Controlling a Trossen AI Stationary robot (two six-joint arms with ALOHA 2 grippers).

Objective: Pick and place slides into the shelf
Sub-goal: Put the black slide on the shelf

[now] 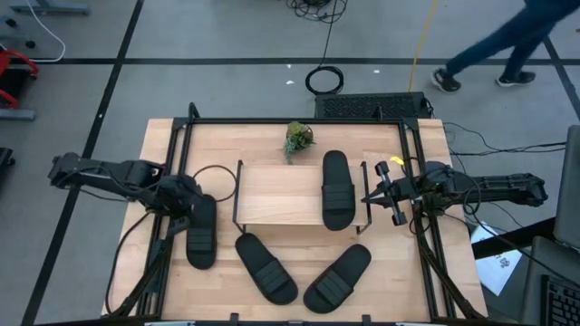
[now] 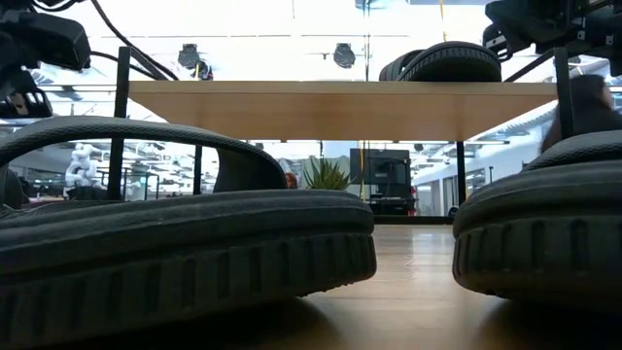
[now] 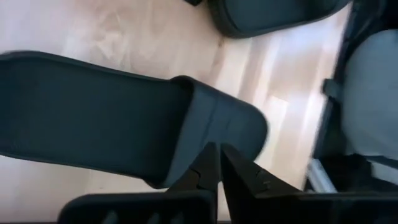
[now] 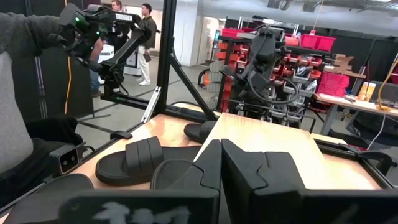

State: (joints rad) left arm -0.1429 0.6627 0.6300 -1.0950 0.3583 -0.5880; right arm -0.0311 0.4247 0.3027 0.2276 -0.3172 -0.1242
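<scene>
One black slide lies flat on the shelf's top board, also visible in the low view. Three more slides rest sole down on the table: a left one, a middle one and a right one. My left gripper is shut well above the left slide; in its wrist view the tips sit over the ribbed strap. My right gripper is shut and hovers by the shelf's right end, holding nothing. My left gripper comes at the left slide's strap from above with its fingers shut. The tips do not touch it. The slide lies flat on the table.
A small potted plant stands behind the shelf's far edge. Black frame rails run along the table's edges. A cable loop lies left of the shelf. A person walks on the floor beyond the table's far right corner.
</scene>
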